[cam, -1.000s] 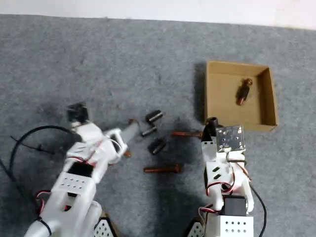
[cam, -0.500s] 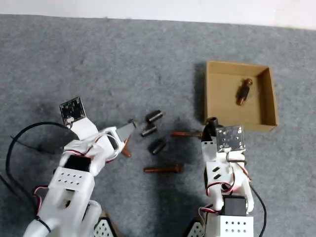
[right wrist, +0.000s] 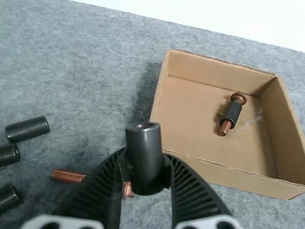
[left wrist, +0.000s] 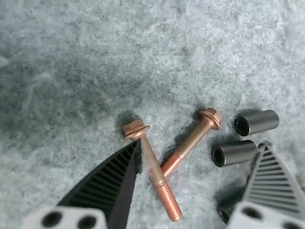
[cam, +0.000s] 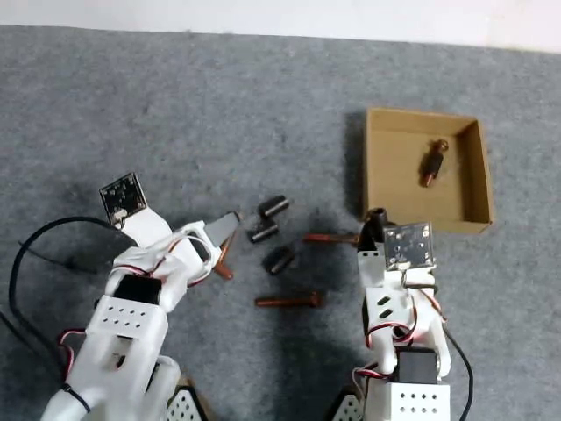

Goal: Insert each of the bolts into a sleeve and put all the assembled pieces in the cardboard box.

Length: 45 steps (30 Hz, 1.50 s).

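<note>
right jaws clamp sleeve (right wrist: pixel 143 152), assembled piece (right wrist: pixel 230 113) in box (right wrist: pixel 224 174)

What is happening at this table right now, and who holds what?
The right gripper holds a dark sleeve upright beside the cardboard box, where one assembled piece already lies. The left gripper hangs open over two copper bolts on the grey mat, with loose sleeves next to them. Two further bolts lie between the arms.
</note>
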Each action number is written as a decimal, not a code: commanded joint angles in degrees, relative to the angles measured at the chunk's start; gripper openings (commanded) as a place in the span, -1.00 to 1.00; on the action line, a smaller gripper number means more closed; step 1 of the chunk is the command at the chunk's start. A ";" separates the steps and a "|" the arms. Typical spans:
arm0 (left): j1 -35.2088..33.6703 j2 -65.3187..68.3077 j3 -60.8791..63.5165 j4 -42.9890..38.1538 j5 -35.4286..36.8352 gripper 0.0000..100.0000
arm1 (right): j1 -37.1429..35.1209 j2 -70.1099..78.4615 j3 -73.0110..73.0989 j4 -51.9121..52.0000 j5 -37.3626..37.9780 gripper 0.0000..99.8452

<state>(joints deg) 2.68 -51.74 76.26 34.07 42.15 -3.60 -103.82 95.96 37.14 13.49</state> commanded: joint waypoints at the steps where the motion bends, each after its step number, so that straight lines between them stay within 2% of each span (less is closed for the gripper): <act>1: 0.48 -0.75 -3.21 0.35 0.53 -0.31 | 0.40 -0.66 7.78 -0.57 -0.09 -0.98; 7: 0.31 1.54 -7.52 6.95 0.53 -0.31 | 0.40 -0.66 7.78 -0.75 -0.09 -0.98; 12: -0.75 14.73 -14.37 9.32 0.53 -0.31 | 0.40 -0.66 7.78 -0.75 -0.09 -0.98; 19: -0.84 24.57 -28.00 27.43 0.35 -0.31 | 0.40 -0.66 7.78 -0.75 -0.09 -0.98; 28: -0.66 31.52 -28.97 23.91 0.35 -0.31 | 0.40 -0.66 7.78 -0.75 -0.09 -0.98; 45: -1.45 41.54 -34.42 23.65 0.44 -0.32 | 0.40 -0.57 7.78 -0.75 -0.09 -0.98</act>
<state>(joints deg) 2.42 -10.33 44.79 58.33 42.15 -3.60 -103.82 95.96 37.14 13.49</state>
